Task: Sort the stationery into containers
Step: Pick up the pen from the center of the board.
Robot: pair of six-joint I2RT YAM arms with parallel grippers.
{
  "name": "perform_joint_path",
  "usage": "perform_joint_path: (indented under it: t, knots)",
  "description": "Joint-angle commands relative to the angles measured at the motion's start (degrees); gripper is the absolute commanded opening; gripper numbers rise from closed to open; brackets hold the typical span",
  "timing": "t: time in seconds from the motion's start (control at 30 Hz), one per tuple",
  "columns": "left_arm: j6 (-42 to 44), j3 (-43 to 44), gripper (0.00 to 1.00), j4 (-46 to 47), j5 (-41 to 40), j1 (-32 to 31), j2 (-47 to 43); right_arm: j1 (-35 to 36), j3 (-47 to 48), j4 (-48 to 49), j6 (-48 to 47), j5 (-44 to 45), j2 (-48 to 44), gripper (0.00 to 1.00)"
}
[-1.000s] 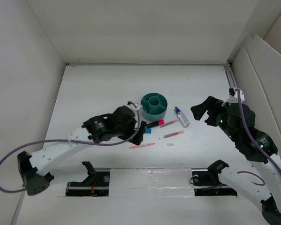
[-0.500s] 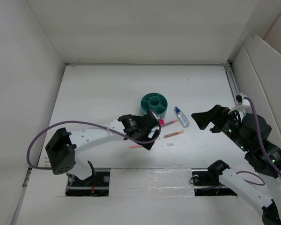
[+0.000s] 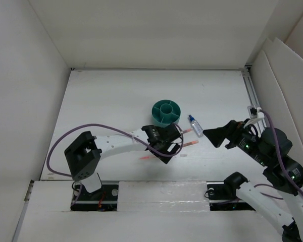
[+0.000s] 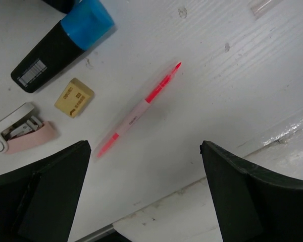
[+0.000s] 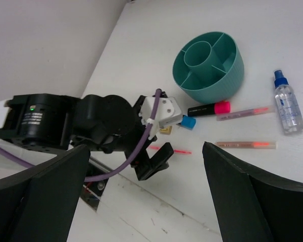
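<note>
My left jaws stand apart above the thin pink pen (image 4: 141, 108); right jaws apart too. Teal organizer (image 5: 212, 88) looks empty: sorting all left.

Smooth teal plastic organizer (image 5: 218, 86), matt white table (image 4: 242, 75)

Bright, even light covered the white desk (image 3: 106, 101), shadows soft. The thin pink pen (image 4: 139, 108) looked motion-blurred; glare streaked the edge below it.
</note>
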Motion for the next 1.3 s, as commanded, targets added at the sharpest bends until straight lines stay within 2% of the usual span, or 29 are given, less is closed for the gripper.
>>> perform_joint_path:
  t: [0.0, 0.07, 0.33, 0.43, 1.0, 1.07, 1.17, 1.27]
  knots:
    - [2.7, 1.6, 0.88, 1.1, 2.0, -0.2, 3.5, 0.6, -0.4, 3.4, -0.2, -1.6, -1.5, 1.0]
    - [2.8, 1.6, 0.83, 1.7, 2.5, -0.2, 4.7, 0.6, -0.4, 3.4, -0.2, -1.6, -2.0, 1.0]
    - [2.8, -1.3, 0.8, 3.6, 3.6, -0.2, 4.7, 0.6, -0.4, 3.4, 0.3, -1.6, -3.1, 1.0]
    - [2.8, -2.8, 0.67, 4.1, 4.5, 1.0, 4.7, 0.6, -0.4, 3.4, 0.8, -1.6, -3.7, 1.0]
    - [-0.1, -6.8, 0.71, 7.6, 5.5, 2.0, 9.2, 0.6, -0.4, 3.4, 1.4, -2.7, -5.8, 1.0]
    - [-0.1, -7.3, 0.62, 7.6, 6.1, 2.0, 9.2, 0.6, -0.4, 3.4, 1.4, -2.7, -6.3, 1.0]
    - [-0.8, -8.0, 0.62, 7.6, 6.1, 2.0, 8.6, 0.6, -0.4, 3.4, 1.4, -2.7, -6.3, 1.0]
    - [-1.3, -8.0, 0.54, 7.6, 6.7, 2.0, 9.1, 0.6, -0.4, 3.4, 1.4, -2.7, -6.3, 1.0]
